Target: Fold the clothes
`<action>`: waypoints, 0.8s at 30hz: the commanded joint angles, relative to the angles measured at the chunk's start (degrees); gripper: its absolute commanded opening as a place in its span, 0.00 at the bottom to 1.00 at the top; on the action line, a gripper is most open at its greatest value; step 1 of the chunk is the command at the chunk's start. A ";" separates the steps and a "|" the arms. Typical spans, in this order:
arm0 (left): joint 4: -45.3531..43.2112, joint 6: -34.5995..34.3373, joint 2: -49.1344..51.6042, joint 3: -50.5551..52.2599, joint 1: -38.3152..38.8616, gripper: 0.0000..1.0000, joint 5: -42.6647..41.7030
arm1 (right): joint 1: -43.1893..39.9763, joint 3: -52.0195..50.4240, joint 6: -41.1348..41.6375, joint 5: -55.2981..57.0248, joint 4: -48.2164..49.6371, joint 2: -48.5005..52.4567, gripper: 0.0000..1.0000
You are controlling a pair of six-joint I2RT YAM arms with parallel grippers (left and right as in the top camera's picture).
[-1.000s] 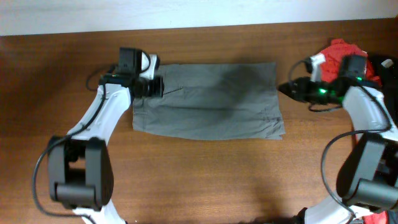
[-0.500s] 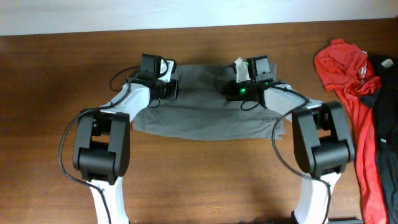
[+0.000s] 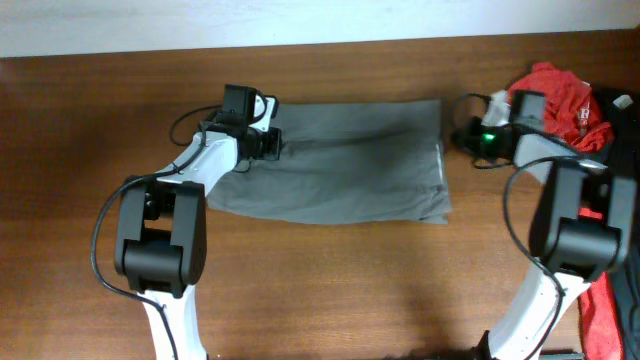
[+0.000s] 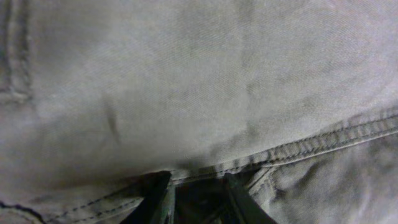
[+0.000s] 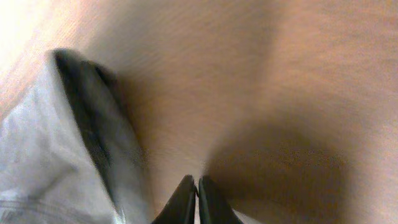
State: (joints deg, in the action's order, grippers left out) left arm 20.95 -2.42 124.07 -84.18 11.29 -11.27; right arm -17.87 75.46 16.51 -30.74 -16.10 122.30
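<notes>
Grey-olive cotton shorts (image 3: 340, 165) lie flat on the table (image 3: 330, 285), soft and limp, so take them at a stitched seam or corner; your left gripper (image 4: 196, 190) sits at a seam well in from their left edge, grip unclear this close, your right gripper (image 5: 198, 186) closed empty beside their right edge

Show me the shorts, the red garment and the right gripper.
shorts (image 3: 340, 165), overhead view, middle of the fabric.
red garment (image 3: 565, 90), overhead view, its bunched top.
right gripper (image 5: 198, 186), right wrist view, tips of the shut jaws.
</notes>
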 commanded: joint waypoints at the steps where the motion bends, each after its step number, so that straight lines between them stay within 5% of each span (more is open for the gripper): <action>1: 3.28 0.87 -0.04 -2.05 -2.47 0.32 5.51 | -4.31 -0.52 -1.84 -3.48 -7.08 -3.23 0.13; 9: 19.30 0.90 -10.71 -15.52 -4.17 0.75 -0.07 | -6.32 -0.52 -10.34 -12.57 -24.28 -22.47 0.24; 15: 32.02 -1.55 -14.40 -16.24 -11.72 0.81 2.03 | 2.75 -0.52 -10.32 -11.17 -29.09 -32.81 0.28; 21: 34.91 3.23 -8.98 -12.39 -22.12 0.87 -12.79 | 16.83 -0.59 -9.07 7.10 -35.15 -28.96 0.29; 24: 34.58 9.35 -4.55 -11.67 -23.78 0.95 -18.78 | 21.53 -0.66 -3.19 18.10 -34.80 -24.37 0.09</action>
State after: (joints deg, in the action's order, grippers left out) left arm 55.72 -0.38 114.78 -97.47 -11.70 -19.31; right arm -0.12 75.00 7.94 -27.92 -51.03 93.60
